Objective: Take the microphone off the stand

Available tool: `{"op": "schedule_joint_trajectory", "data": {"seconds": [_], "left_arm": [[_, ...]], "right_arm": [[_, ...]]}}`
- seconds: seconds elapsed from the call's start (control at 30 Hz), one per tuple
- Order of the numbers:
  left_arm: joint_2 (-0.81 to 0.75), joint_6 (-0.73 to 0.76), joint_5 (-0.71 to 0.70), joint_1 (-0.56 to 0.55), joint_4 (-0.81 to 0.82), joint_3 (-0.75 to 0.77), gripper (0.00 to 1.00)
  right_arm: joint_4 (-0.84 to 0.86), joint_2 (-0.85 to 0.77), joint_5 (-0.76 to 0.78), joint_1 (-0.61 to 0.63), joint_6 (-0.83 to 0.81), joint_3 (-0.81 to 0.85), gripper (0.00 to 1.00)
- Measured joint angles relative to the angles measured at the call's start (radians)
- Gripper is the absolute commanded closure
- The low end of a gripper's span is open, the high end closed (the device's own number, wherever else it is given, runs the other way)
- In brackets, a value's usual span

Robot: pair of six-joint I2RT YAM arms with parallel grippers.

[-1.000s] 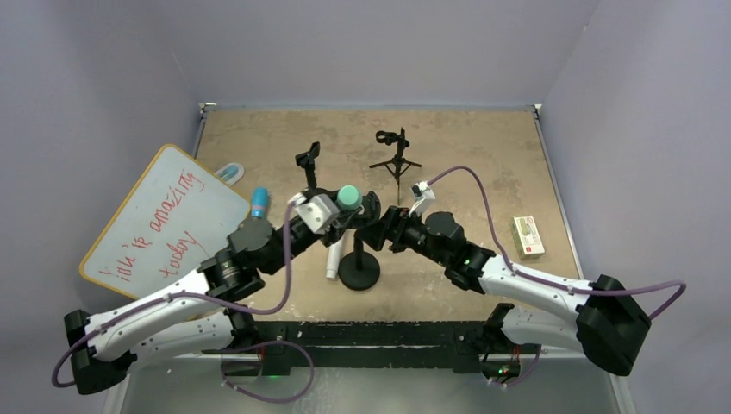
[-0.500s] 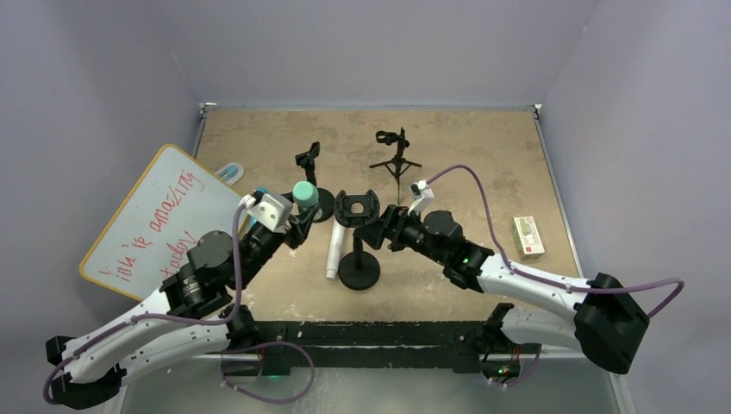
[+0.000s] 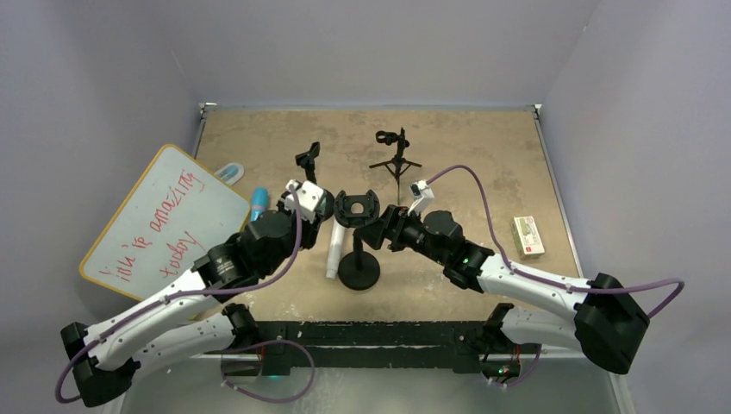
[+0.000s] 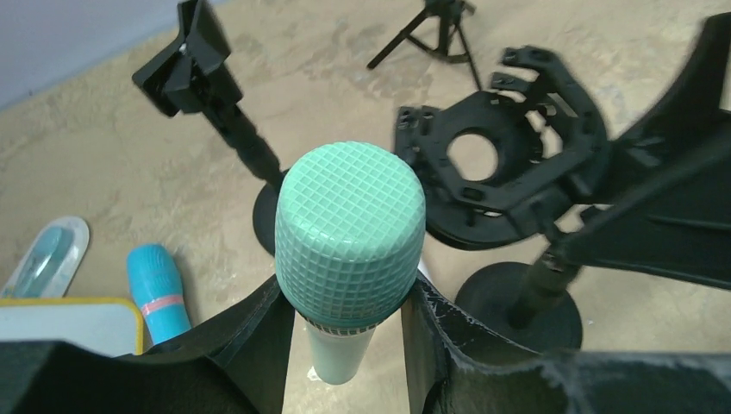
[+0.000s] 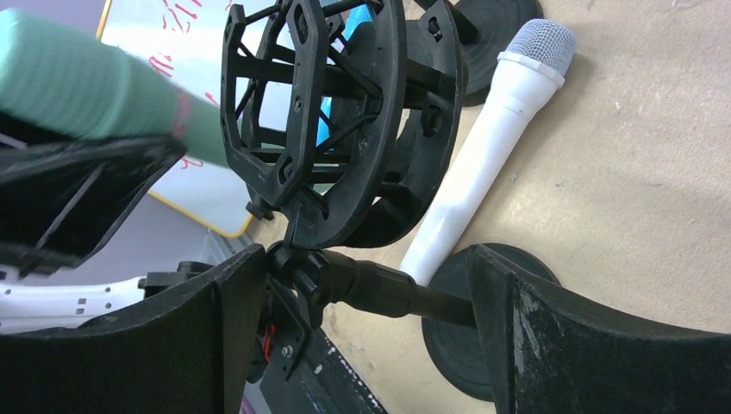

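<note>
Your mint-green mesh-headed microphone [image 4: 349, 233] is out of the black shock-mount stand [image 4: 539, 168], just left of it, pinched below its head by your left claw [image 4: 345, 345]. Your right claw [image 5: 366, 276] gapes wide astride the stand's stem.

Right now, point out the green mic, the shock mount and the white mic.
green mic [image 4: 349, 233]: left wrist view, on its mesh head.
shock mount [image 4: 517, 185]: left wrist view, on its ring.
white mic [image 5: 478, 164]: right wrist view, on its handle.
</note>
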Motion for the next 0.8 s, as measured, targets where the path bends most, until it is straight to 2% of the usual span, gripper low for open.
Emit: {"op": "schedule_joint_trajectory", "data": {"seconds": [0.07, 0.27, 0.33, 0.53, 0.8], "left_arm": [[0.034, -0.021, 0.081, 0.096, -0.021, 0.008, 1.00], [0.117, -0.089, 0.436, 0.547, -0.031, 0.007, 1.00], [0.153, -0.118, 0.540, 0.635, -0.020, 0.001, 1.00], [0.306, -0.183, 0.747, 0.687, 0.024, -0.048, 1.00], [0.397, -0.233, 0.826, 0.687, 0.061, -0.098, 1.00]], "right_arm": [[0.000, 0.000, 0.000, 0.000, 0.000, 0.000, 0.16], [0.000, -0.001, -0.001, 0.000, 0.000, 0.000, 0.16], [0.000, -0.001, -0.001, 0.000, 0.000, 0.000, 0.16], [-0.013, -0.014, -0.002, 0.000, -0.006, -0.001, 0.15], [-0.005, -0.045, -0.026, 0.000, -0.007, -0.031, 0.15]]}}
